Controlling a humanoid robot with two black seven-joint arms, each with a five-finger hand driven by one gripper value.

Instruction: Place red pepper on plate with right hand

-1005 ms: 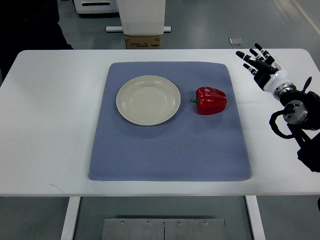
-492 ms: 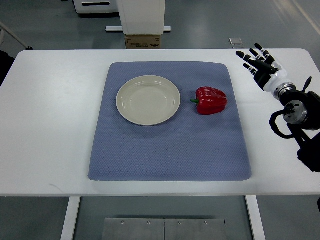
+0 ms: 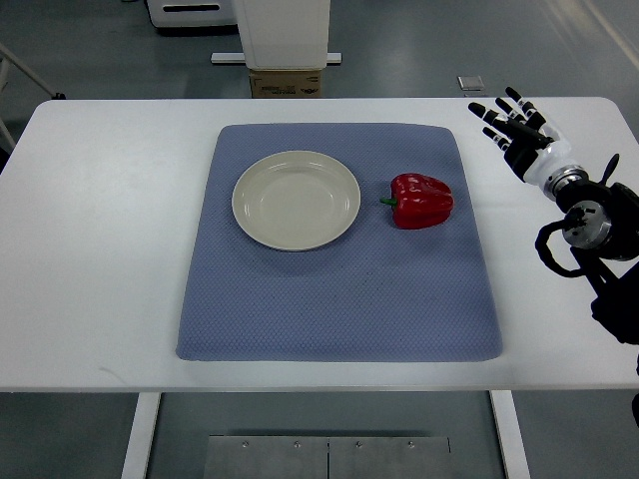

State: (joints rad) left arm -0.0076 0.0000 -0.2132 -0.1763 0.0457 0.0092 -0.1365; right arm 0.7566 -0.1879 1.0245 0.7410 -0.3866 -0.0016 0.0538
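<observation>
- The right robot hand point(image 3: 515, 130) hovers over the worktop's point(image 3: 100, 249) far right corner, fingers point(image 3: 489, 115) spread wide and holding nothing, pointing toward the far edge.
- Its arm comes in from the right edge, black joints and cables showing.
- The red pepper point(image 3: 420, 201) lies on the blue mat point(image 3: 339, 299), right of centre, stem toward the plate point(image 3: 296, 200), well apart from the hand.
- The cream plate sits empty just beside the pepper, on the mat's far-left part.
- Beyond the far edge: grey floor, a white pedestal point(image 3: 285, 30), a cardboard box point(image 3: 287, 83).
</observation>
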